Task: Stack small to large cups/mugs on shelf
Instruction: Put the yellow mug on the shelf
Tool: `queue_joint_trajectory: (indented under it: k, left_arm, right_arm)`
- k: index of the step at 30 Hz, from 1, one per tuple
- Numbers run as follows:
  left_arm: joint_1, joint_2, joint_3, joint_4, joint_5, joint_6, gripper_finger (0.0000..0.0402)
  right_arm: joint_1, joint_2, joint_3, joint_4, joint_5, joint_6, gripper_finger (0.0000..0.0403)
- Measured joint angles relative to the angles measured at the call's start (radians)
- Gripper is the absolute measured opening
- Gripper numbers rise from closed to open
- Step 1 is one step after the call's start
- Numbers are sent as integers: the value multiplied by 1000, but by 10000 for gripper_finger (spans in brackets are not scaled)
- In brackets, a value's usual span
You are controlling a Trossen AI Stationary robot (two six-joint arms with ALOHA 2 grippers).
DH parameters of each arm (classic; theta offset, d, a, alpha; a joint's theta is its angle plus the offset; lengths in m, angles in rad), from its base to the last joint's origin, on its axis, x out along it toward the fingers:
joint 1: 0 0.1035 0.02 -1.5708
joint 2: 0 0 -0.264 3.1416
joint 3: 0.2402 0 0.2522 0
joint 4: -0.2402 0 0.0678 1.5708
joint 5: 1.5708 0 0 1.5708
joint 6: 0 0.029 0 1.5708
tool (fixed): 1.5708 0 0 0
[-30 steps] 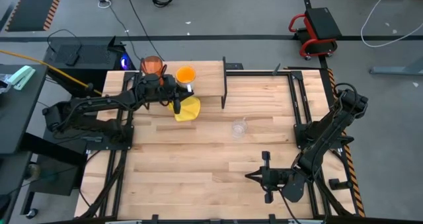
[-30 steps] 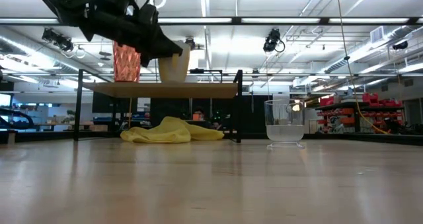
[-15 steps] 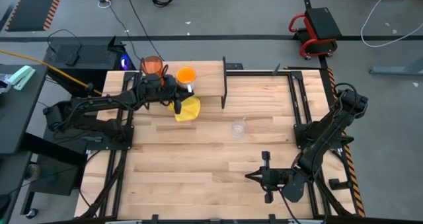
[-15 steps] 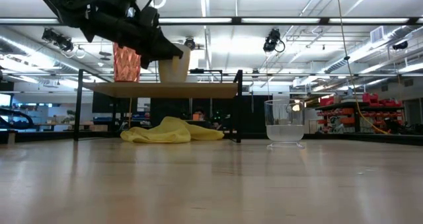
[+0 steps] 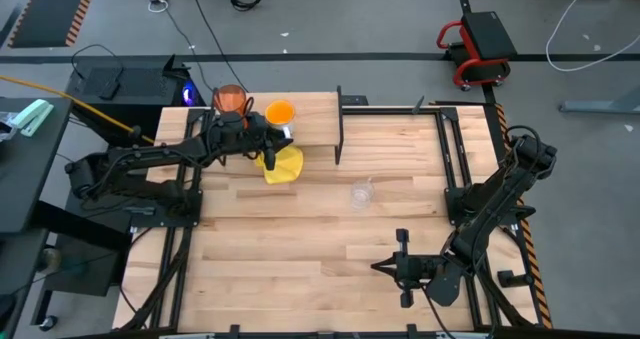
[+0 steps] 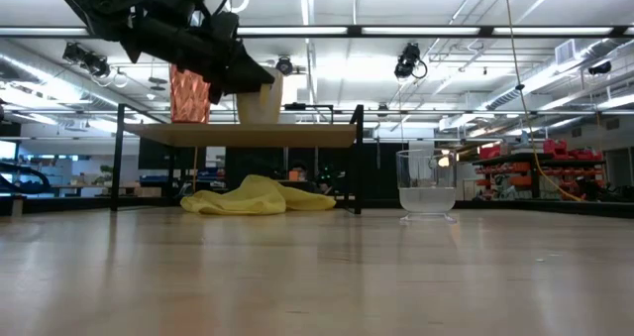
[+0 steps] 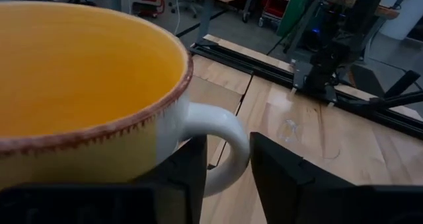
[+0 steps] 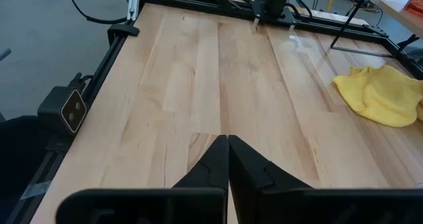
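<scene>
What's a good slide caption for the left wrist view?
Left tool straddling the white handle of the orange mug, fingers apart.

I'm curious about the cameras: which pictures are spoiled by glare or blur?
Low view: ceiling strip lights glare behind the shelf, leaving the left gripper a dark silhouette, and the near tabletop looks soft. Left wrist view: the orange mug fills the left of the frame, slightly blurred. High view: evenly lit.

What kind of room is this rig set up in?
Most likely a robotics lab or workshop: an open ceiling with strip lights and hung cameras, red equipment racks behind the table, and cables trailing over a bare grey floor.
</scene>
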Motion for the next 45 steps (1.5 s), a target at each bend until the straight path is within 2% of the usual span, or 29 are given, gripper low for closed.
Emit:
queue_joint_trajectory:
  k: [11, 20, 30, 38, 45]
  left_arm:
    - [0, -1, 0, -31, -7, -22, 124]
    - [0, -3, 0, -37, -6, -22, 144]
    - [-9, -79, 1, -128, -32, -25, 156]
    - [-46, -126, 1, -216, -89, -30, 156]
    - [-106, -147, 1, -217, -104, -72, 156]
  right_arm:
    - [0, 0, 0, 0, 0, 0, 13]
    - [0, 0, 0, 0, 0, 1, 14]
    - [0, 0, 0, -7, 0, 19, 14]
    - [0, 0, 0, -7, 0, 19, 16]
    - [0, 0, 0, -7, 0, 19, 16]
